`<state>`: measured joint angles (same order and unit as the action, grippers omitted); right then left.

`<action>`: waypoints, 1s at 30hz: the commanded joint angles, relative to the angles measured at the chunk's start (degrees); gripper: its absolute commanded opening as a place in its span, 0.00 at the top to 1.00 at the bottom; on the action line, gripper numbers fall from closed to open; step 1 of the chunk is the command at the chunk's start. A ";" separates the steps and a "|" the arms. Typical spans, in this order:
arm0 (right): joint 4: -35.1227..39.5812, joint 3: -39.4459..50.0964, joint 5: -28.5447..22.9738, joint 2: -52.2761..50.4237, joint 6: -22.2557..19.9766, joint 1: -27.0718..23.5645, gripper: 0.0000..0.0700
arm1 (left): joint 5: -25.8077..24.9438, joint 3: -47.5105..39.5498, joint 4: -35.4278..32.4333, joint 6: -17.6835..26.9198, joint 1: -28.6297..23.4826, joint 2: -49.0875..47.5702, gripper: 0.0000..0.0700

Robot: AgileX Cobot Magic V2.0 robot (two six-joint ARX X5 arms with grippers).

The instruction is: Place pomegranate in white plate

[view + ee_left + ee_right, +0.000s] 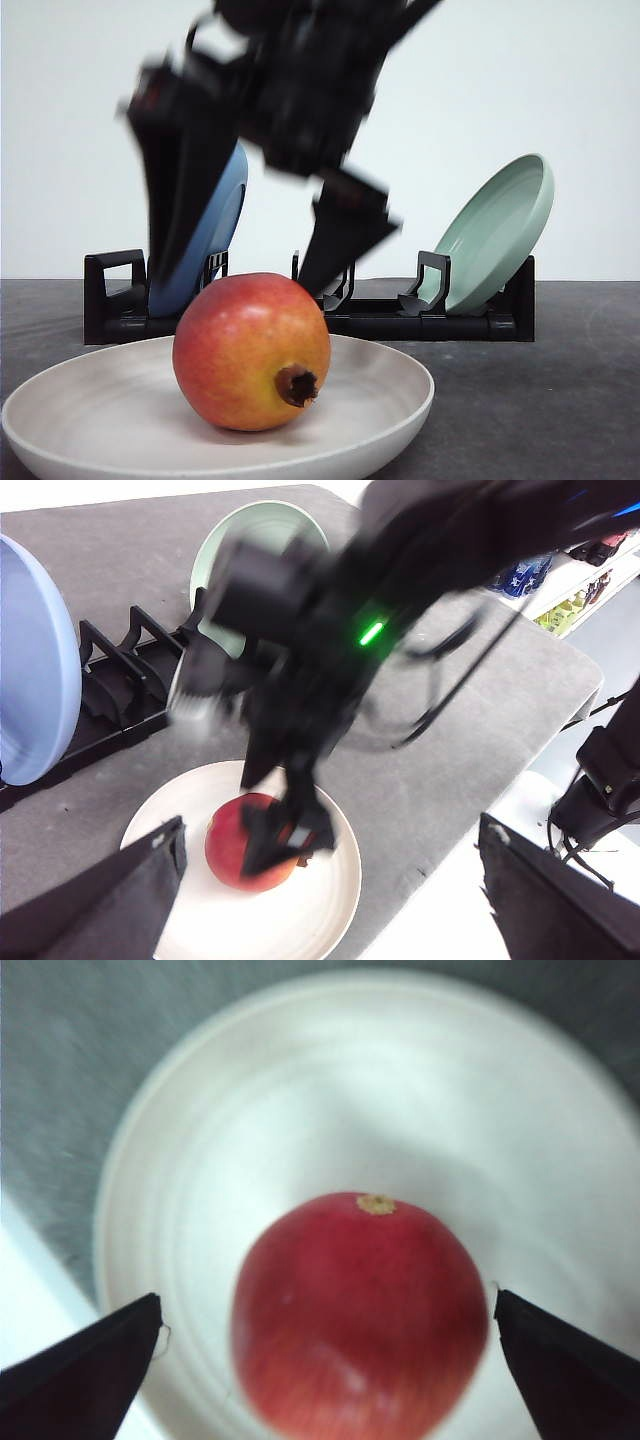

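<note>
Pomegranate (251, 350) rests on its side in the white plate (90, 420), crown stub pointing toward the front camera, so the placing looks done. My right claw (325, 1360) hangs just above it, spread wide, fingers either side of the fruit and touching nothing. My left claw (330, 890) is also released, watching from higher up. Behind, a blue plate (215, 235) and a pale green plate (500, 225) lean in a black rack (110, 300) on the table (560, 400).
</note>
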<state>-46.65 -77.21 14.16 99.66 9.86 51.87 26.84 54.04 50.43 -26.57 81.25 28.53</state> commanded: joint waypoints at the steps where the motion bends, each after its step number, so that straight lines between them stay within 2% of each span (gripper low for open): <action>1: -1.15 -1.36 -0.70 -2.51 -1.00 0.16 0.00 | 0.21 0.76 -0.68 -0.07 0.83 0.24 0.20; 8: -11.93 -1.31 -1.44 -19.16 -2.23 -1.79 0.00 | 0.25 0.76 -0.70 -0.07 0.83 0.24 0.20; 16: -17.21 1.47 -7.13 -41.03 -1.70 -3.21 0.00 | 0.50 0.76 -0.75 0.24 0.83 0.37 0.20; 23: -11.71 13.33 -13.03 -61.42 4.06 -3.25 0.00 | 2.13 0.76 -2.79 0.70 0.83 0.43 0.20; 27: -6.67 21.90 -14.87 -71.81 6.67 -3.25 0.00 | 2.38 0.76 -5.26 4.12 0.83 0.65 0.20; 30: -3.13 26.55 -17.15 -77.21 6.51 -3.25 0.00 | 2.97 0.76 -6.65 6.41 0.83 0.78 0.20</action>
<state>-51.11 -50.84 -2.44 22.82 15.29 48.25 29.45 54.04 44.48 -22.82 81.25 28.80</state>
